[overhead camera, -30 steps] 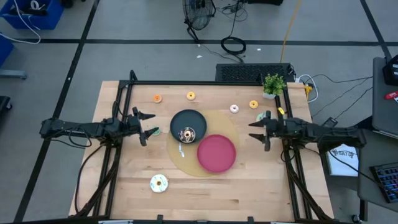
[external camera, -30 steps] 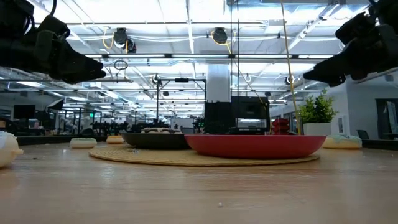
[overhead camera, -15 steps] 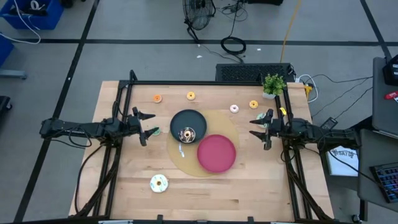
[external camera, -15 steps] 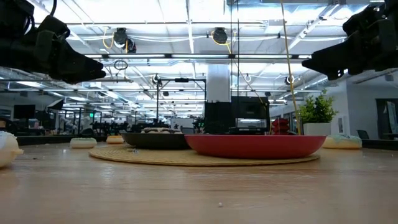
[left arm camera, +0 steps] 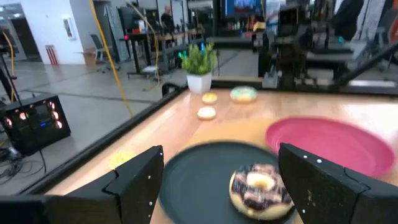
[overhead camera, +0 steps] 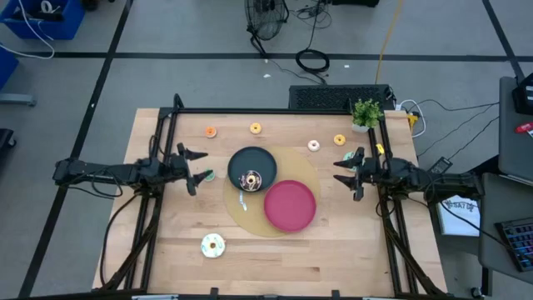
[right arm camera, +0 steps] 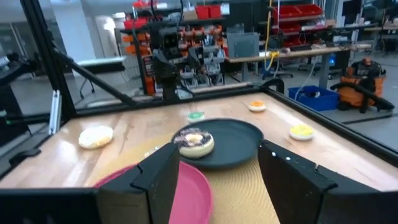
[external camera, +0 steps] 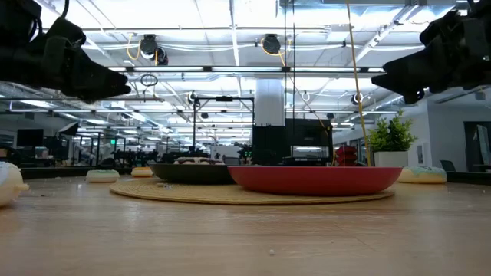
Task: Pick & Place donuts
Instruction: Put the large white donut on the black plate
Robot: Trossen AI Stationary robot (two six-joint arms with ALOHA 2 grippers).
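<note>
A brown-iced donut (overhead camera: 251,178) (left arm camera: 260,190) (right arm camera: 194,142) lies on the black plate (overhead camera: 252,158), beside the red plate (overhead camera: 290,204). The other donuts lie loose on the table: orange (overhead camera: 211,132), yellow (overhead camera: 255,128), pink (overhead camera: 314,146), another orange (overhead camera: 339,140), two teal (overhead camera: 208,176) and white-sprinkled (overhead camera: 213,245). My left gripper (overhead camera: 196,167) (left arm camera: 221,155) hovers open at the left of the black plate, high above a teal donut. My right gripper (overhead camera: 346,172) (right arm camera: 219,155) hovers open at the right of the plates, and both point toward the plates.
Both plates sit on a round woven mat (overhead camera: 308,171). A small potted plant (overhead camera: 366,112) stands at the far right corner. Black frame rails (overhead camera: 166,142) run along the table's left, far and right sides. Bare wood (overhead camera: 316,258) lies along the near edge.
In the low view my right gripper has tipped from pointing slightly down to about level, and its fingertips have risen a little. It stays open. The donuts and plates have not moved.
</note>
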